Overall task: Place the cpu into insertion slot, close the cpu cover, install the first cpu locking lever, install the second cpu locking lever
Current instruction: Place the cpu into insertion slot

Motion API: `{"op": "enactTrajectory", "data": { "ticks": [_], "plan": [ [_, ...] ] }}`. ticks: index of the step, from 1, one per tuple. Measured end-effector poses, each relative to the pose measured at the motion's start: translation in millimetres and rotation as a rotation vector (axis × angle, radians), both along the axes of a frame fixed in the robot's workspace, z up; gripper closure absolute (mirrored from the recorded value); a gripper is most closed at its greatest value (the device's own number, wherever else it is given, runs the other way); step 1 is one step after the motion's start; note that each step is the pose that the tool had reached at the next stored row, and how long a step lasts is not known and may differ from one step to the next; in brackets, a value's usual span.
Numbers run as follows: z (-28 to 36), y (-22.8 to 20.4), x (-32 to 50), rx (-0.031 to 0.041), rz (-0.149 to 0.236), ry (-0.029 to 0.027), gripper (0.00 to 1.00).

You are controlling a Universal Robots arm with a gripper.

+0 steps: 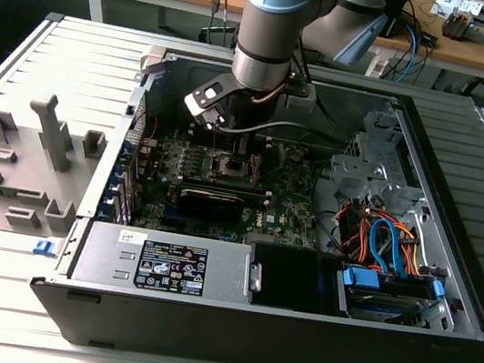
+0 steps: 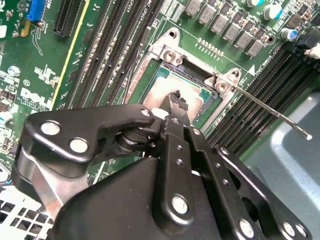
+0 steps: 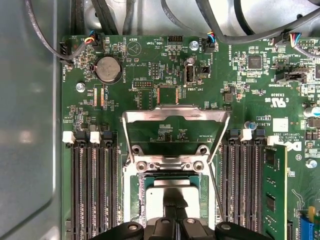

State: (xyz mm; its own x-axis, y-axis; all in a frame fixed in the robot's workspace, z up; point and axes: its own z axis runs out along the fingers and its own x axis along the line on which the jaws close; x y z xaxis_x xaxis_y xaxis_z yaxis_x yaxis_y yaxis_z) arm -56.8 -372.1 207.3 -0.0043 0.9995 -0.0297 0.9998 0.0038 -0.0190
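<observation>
Cpu (image 2: 160, 90) seated in insertion slot (image 2: 197, 72), far end of board. Gripper (image 2: 177, 101) pinched closed, empty, tips at cpu top, probably checking seating. Cpu cover (image 3: 175, 115) flipped up, leaving access.

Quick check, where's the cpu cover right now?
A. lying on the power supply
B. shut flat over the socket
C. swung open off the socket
C: in the first wrist view the cpu cover is hinged back off the insertion slot, leaving the cpu bare.

One cpu (image 3: 172, 189), one insertion slot (image 3: 142, 200), one cpu cover (image 3: 176, 115) and one hand (image 2: 177, 101).
</observation>
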Motion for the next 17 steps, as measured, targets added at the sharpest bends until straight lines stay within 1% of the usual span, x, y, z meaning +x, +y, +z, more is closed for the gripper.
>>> {"op": "enactTrajectory", "data": {
  "ticks": [1, 2, 3, 6, 8, 9, 13, 17],
  "plan": [
    [2.9, 0.0, 0.0, -0.0007, 0.0, 0.0003, 0.89],
    [7.6, -0.3, -0.1, -0.0025, 0.0, 0.0014, 0.89],
    [8.9, -0.3, -0.1, -0.0024, 0.0, 0.0013, 0.89],
    [9.0, -0.8, -0.1, -0.0028, 0.0, 0.0015, 0.89],
    [8.4, -4.3, -0.1, -0.0027, 0.0, 0.0017, 0.89],
    [7.7, -7.2, -0.1, -0.0027, 0.0, 0.002, 0.89],
    [6.2, -11.1, 0.0, -0.0026, 0.0, 0.0028, 0.89],
    [4.0, -16.6, 0.4, -0.0027, 0.0, 0.004, 0.89]
  ]
}}
